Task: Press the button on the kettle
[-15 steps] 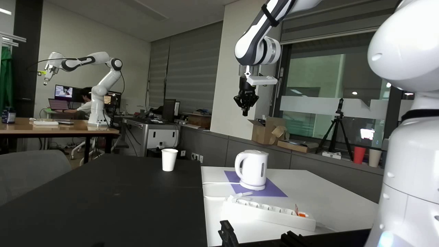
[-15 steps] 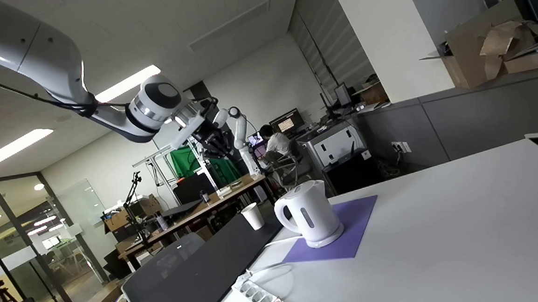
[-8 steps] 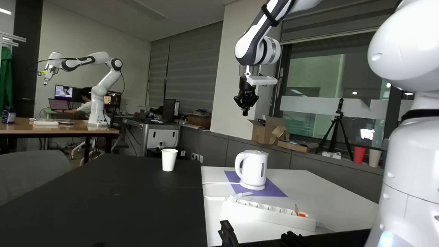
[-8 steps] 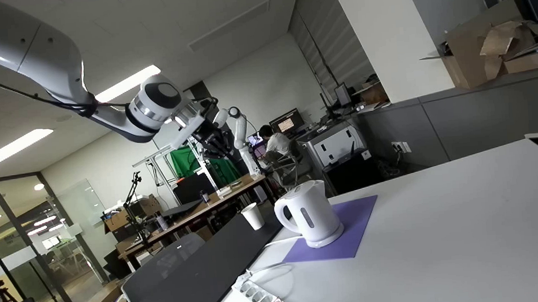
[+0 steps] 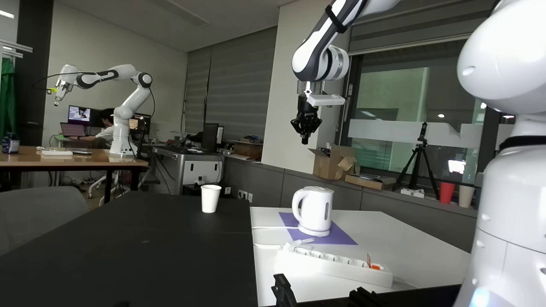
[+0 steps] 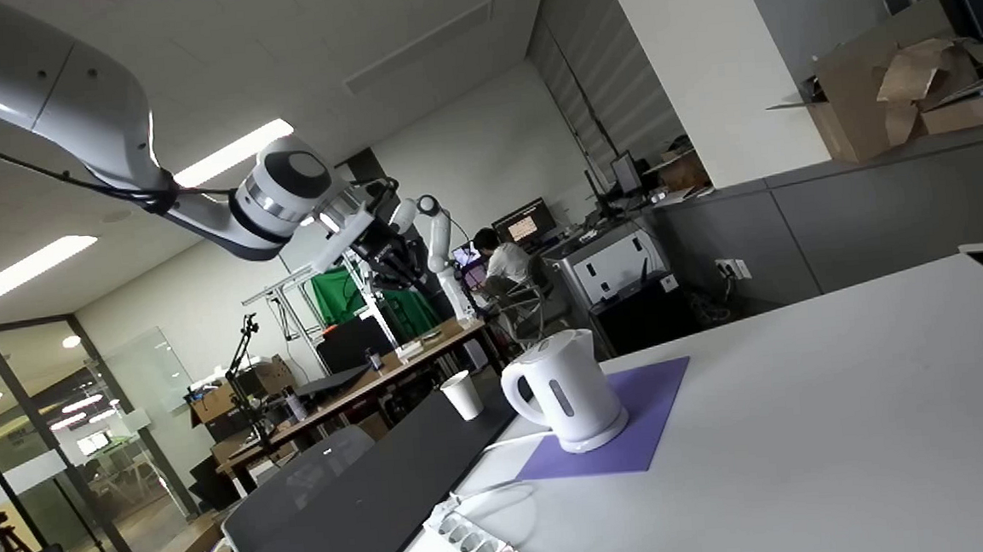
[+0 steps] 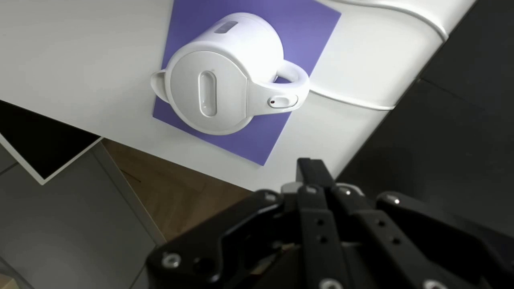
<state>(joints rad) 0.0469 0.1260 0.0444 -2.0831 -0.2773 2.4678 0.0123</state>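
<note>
A purple mat [image 6: 649, 411], a white power strip [image 5: 335, 265] and two white cords [image 7: 351, 102] are lying on the white table [image 6: 808, 427].

The robot arm [image 5: 303, 59] is mostly smooth and white. At the right its near column [image 5: 505, 209] is thick and rounded, with small white caps [image 5: 486, 217], a black band [image 5: 522, 141] around it and a pale blue light [image 5: 480, 297] low down. The forearm [image 5: 320, 36] is white and dark grey, and a black strap [image 5: 335, 19] goes around it; further along is a silvery ring [image 5: 341, 62]. In an exterior view, a thin black cable [image 6: 111, 189] follows the arm, and two dark dots [image 6: 92, 73] mark its surface. A flat white box [image 5: 326, 100] is fixed close to the gripper [image 5: 305, 140], which is black and angular; the wrist view shows its shiny round screws [image 7: 171, 260] and small dark holes [image 7: 322, 239].
</note>
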